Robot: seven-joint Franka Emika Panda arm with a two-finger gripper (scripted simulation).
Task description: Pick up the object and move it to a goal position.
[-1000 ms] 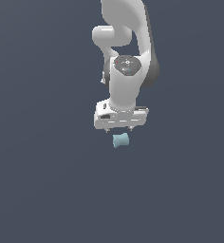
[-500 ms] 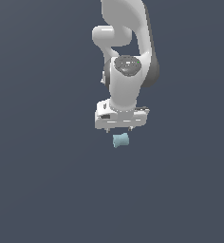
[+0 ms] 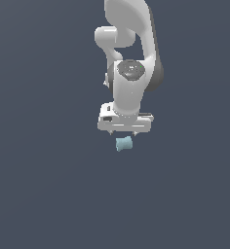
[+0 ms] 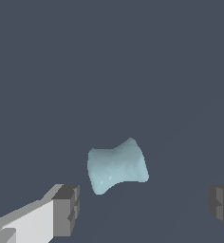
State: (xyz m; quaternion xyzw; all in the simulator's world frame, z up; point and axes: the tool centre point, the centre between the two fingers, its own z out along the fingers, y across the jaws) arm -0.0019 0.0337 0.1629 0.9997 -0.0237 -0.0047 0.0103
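The object [image 4: 116, 166] is a small pale teal-blue block with pinched sides, lying on the dark grey floor. In the exterior view the object [image 3: 123, 143] shows just below the white hand of the arm. My gripper [image 4: 144, 206] is open, its two dark fingertips [image 4: 66, 209] spread wide apart. The block lies between the lines of the fingers, closer to one of them, and touches neither. In the exterior view my gripper [image 3: 124, 133] hangs straight over the block, with its fingers mostly hidden under the hand.
A plain dark grey floor [image 3: 48, 185] fills both views. The white arm [image 3: 131, 63] rises above the hand. No other objects or edges show.
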